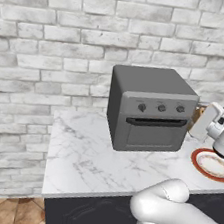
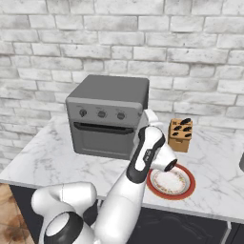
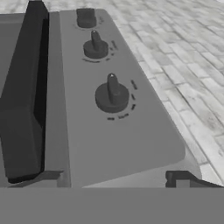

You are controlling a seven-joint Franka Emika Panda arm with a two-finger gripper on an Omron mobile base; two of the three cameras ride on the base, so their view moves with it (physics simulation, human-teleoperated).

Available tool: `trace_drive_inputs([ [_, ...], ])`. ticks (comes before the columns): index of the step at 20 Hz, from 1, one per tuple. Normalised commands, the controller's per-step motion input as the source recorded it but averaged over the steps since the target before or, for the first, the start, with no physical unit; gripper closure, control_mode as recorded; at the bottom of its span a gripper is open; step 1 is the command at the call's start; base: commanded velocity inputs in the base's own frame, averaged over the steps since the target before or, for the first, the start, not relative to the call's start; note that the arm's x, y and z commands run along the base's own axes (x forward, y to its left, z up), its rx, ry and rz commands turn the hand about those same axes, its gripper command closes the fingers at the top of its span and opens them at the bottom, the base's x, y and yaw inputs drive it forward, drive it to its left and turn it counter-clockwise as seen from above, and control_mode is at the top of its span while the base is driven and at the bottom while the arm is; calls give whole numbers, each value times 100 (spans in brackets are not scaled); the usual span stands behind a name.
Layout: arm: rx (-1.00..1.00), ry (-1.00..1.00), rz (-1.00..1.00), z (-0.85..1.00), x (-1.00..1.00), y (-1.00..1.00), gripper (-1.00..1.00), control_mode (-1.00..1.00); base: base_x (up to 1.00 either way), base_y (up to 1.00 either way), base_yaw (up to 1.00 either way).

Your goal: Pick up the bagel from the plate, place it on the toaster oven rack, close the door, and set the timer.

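Door [image 1: 153, 135] is shut on the toaster oven [image 1: 152, 89], standing upright and flat against the front. Its long axis runs side to side across the oven's width. The black handle bar [image 1: 155, 122] lies level along the door's top edge, just under the row of three knobs [image 1: 161, 108]. The oven sits on the marble surface [image 1: 82, 155] with its front turned out toward me, back toward the brick wall. On the surface off the oven's right front corner I've got the plate [image 1: 197, 164], red rim, white middle showing, and from the right base view it lies just past my arm [image 2: 143, 162]. Knife block [image 2: 181, 135] stands behind the plate, near the wall. Now the hand view, rolled over sideways, so the handle bar [image 3: 26, 87] runs up the picture on the left and the knobs climb away in a line. The nearest knob [image 3: 112, 94] is dead ahead of the pincer [image 3: 113, 181]. Pincer is spread wide, one dark fingertip [image 3: 183, 178] low on the right, nothing between the jaws, and that knob sits apart from them up the panel.
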Motion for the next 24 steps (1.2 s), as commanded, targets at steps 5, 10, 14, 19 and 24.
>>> trace_drive_inputs([
  [5, 4, 0, -9, -5, 13, 1, -100, -100, 0, 0, 0],
  [10, 1, 0, -7, 0, -48, -1, -100, -100, 0, 0, 0],
  [14, 0, 0, -5, 11, -83, -4, -100, -100, 0, 0, 0],
  [19, 0, 0, 0, 65, -54, 0, -100, -100, 0, 0, 0],
  [24, -16, -12, 10, 99, -69, 4, -100, -100, 0, 0, 0],
])
